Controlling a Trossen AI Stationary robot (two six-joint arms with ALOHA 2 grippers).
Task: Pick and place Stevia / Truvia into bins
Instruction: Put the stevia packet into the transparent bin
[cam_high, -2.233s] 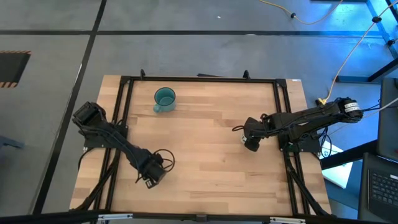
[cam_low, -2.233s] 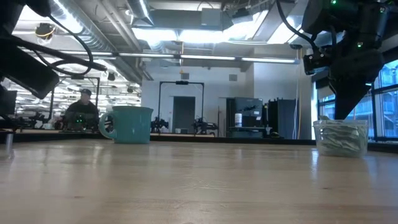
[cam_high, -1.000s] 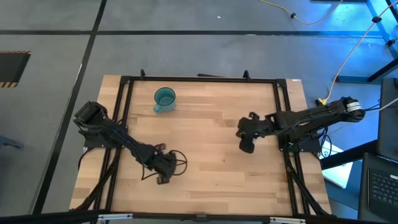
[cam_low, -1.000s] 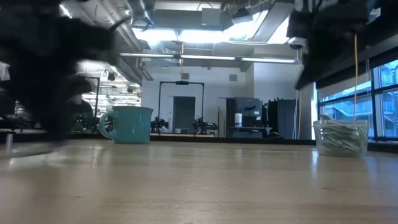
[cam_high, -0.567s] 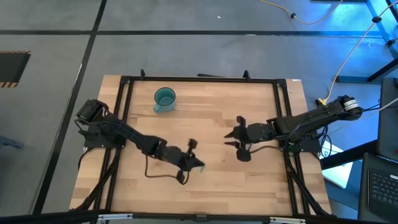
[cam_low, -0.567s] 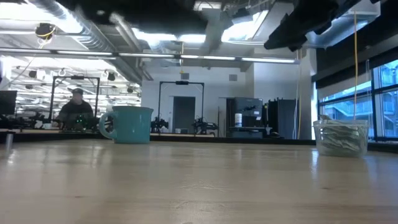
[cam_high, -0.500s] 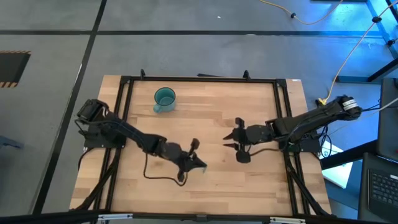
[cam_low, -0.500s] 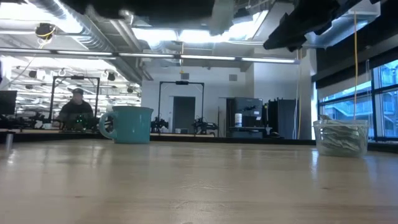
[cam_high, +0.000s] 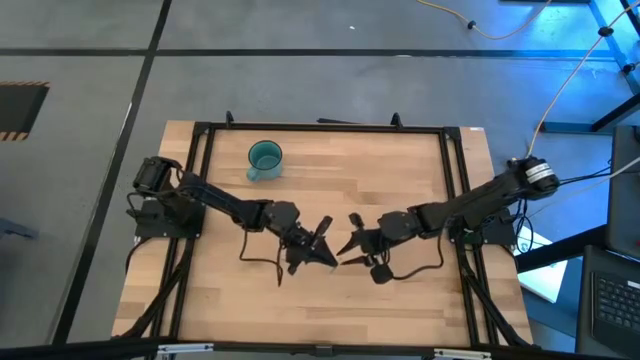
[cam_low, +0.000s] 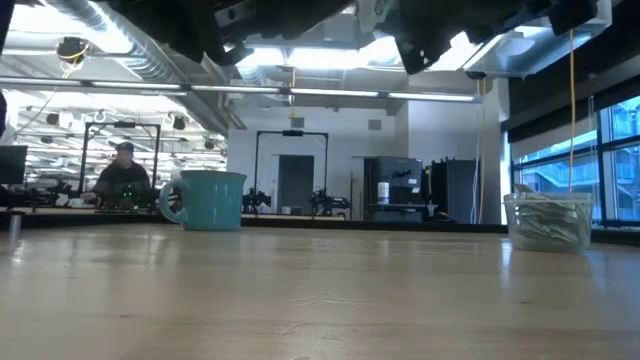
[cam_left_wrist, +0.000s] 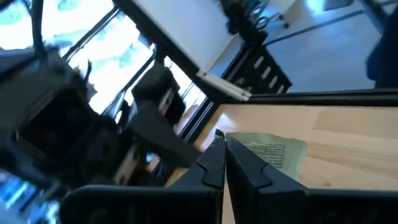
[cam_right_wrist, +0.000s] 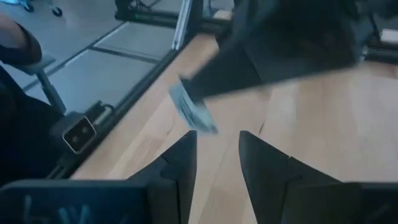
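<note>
My left gripper (cam_high: 328, 243) (cam_left_wrist: 222, 146) is raised over the table's middle, shut on a pale green-and-white sachet (cam_left_wrist: 273, 152) (cam_right_wrist: 193, 111). My right gripper (cam_high: 349, 243) (cam_right_wrist: 217, 152) faces it from the right, open, a short way from the sachet and touching nothing. The teal cup (cam_high: 265, 158) (cam_low: 205, 200) stands on its base near the far left. In the low view, the clear cup (cam_low: 548, 220) stands at the right with several sachets inside. My left gripper pinches the sachet by one end (cam_left_wrist: 239, 148) between its two fingers. The rest of the sachet sticks out past the fingertips toward the right gripper. It is lifted clear of the table.
Black frame rails (cam_high: 200, 200) run along the table's left, far and right sides. A black cable (cam_high: 262, 262) loops below the left arm. A person (cam_low: 125, 175) sits far behind the table. Bare wood (cam_high: 400, 320) lies along the near edge.
Both arms have swung in to the table's middle. The left gripper came from the near-left part toward the right and now points at the right gripper. The right gripper moved left from the right side, and the two tips now nearly meet.
</note>
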